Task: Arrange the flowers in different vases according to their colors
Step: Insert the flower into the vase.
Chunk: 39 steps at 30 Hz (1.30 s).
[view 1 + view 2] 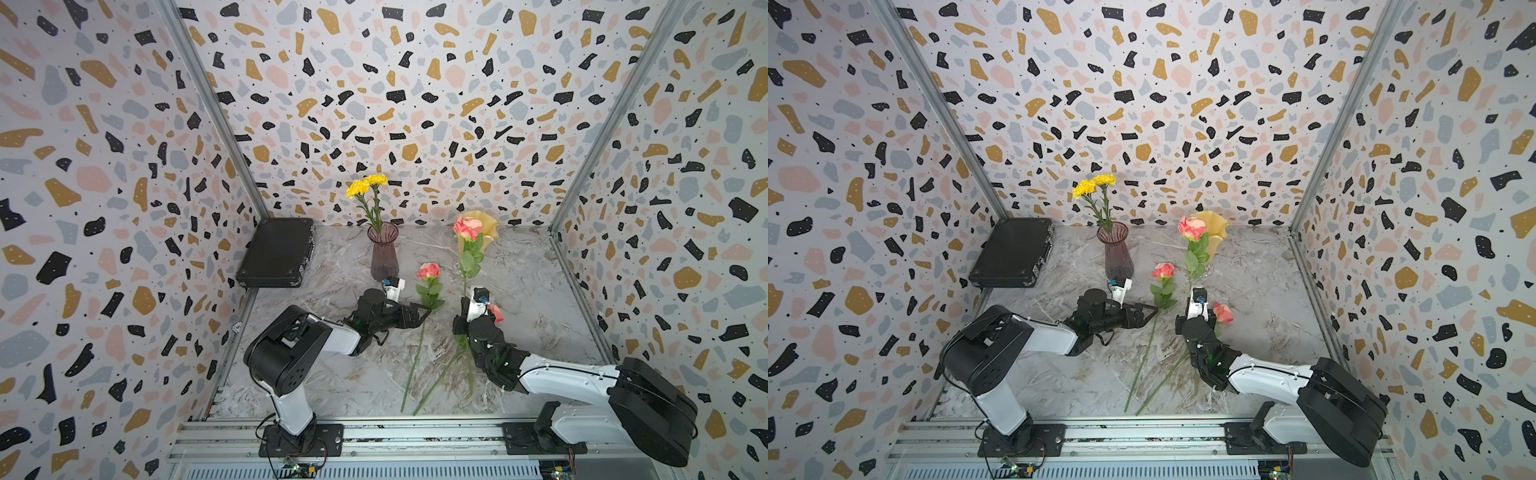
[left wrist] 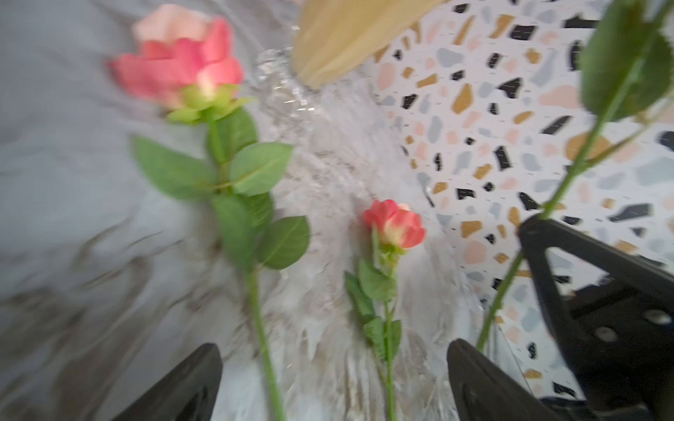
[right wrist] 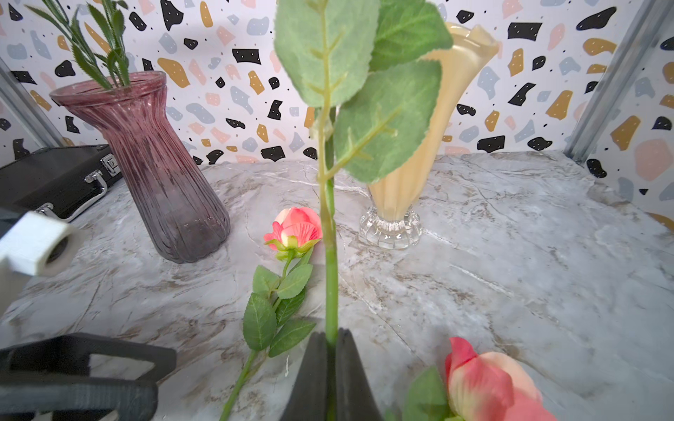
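- Now the right gripper (image 3: pixel 332 337) is clenched on the green stem of a pink rose (image 1: pixel 467 227). The flower stands upright, its leaves and bloom rising toward 12 o'clock from the jaws in both top views.
- Behind that bloom stands the cream vase (image 1: pixel 491 226), at about 12 to 1 o'clock from the right gripper. In the right wrist view the held stem is in front of the vase and outside it.
- A second rose (image 1: pixel 496 313) lies on the marble table (image 1: pixel 532 291), its bloom just beside the right gripper at 3 o'clock.
- The left gripper (image 2: pixel 333 348) has its jaws spread and grips nothing. A third rose (image 1: pixel 428 271) lies flat with its bloom at 12 o'clock from the fingertips and its stem passing right by them — whether they touch I cannot tell.
- Two yellow flowers (image 1: pixel 368 185) stand in the purple vase (image 1: pixel 383 257), at 11 o'clock from the left gripper.
- The black case (image 1: pixel 278 253) sits at 10 o'clock from the left gripper.
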Available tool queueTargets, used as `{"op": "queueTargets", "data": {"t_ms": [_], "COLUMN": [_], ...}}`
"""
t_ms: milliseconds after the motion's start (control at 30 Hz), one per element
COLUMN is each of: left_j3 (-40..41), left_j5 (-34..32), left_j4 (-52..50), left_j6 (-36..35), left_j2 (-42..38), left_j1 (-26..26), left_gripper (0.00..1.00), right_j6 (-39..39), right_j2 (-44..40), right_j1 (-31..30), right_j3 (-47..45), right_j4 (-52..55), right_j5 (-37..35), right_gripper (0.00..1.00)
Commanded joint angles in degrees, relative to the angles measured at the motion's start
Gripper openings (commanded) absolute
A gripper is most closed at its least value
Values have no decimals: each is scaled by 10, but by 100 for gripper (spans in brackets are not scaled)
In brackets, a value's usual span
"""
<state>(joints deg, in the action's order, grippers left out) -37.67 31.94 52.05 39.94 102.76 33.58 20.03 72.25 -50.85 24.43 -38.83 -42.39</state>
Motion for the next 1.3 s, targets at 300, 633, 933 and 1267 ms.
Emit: {"op": "queueTargets", "data": {"t_ms": [300,633,933,1267], "left_j3": [25,30,40,44], "left_j5": [-17,-152,-300,-261], "left_j4": [17,-232,-305,-266], "left_j6": [-86,-156,-105,-106], "left_j2": [-97,-239,-289,-272], "left_j1": [3,4,4,4], "left_gripper": [99,99,99,99], "right_j6": [-77,-191,-222,-301], "right_j2": [-43,-92,62,247], "right_j1": [-2,17,150,241], "right_j3": [38,229,485,720], "right_j4": [43,135,30,-25], "right_j5": [37,24,61,157], "right_gripper": [0,0,0,0]}}
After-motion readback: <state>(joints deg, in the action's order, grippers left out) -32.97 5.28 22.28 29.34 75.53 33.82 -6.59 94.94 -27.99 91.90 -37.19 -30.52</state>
